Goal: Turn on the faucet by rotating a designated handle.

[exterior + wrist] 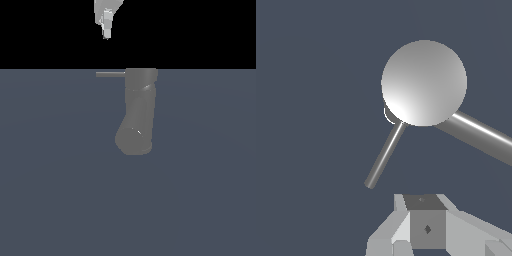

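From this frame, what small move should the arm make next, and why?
Probably lower the white gripper toward the thin straight grey handle rod. In the exterior view it hangs above the rod's free end, apart from it and from the thick dark-grey cylindrical faucet body, so nothing is touched yet.

We see a pale grey-white, blocky hand with faceted fingers and a darker grey square panel bearing a small diamond mark.

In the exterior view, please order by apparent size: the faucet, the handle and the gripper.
1. The faucet, clearly the largest.
2. The gripper, but it is cut off by the picture's top edge and its nearness is unknown, so this rank is unsure.
3. The handle, a thin rod.
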Robot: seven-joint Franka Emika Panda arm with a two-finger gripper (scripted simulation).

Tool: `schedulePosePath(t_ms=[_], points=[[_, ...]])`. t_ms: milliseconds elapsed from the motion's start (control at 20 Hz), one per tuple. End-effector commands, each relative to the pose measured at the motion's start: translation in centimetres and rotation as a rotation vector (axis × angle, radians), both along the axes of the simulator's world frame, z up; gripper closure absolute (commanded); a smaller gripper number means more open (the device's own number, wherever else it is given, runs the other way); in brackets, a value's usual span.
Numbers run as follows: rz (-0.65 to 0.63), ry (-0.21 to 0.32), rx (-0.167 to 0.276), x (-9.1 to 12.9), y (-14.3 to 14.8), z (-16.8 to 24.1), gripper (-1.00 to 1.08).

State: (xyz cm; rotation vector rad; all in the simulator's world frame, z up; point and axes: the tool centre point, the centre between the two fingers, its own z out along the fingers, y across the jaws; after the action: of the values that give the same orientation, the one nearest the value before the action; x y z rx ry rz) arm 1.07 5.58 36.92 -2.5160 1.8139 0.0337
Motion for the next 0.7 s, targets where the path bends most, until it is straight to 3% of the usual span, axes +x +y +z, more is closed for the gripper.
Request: schedulePosePath(t_ms=[0, 650], points=[[-0.066, 0.004, -0.003, 1.1, 0.3, -1.2, 1.08], [-0.367, 0.016, -0.030, 5.5, 1.4, -7.4, 1.08]])
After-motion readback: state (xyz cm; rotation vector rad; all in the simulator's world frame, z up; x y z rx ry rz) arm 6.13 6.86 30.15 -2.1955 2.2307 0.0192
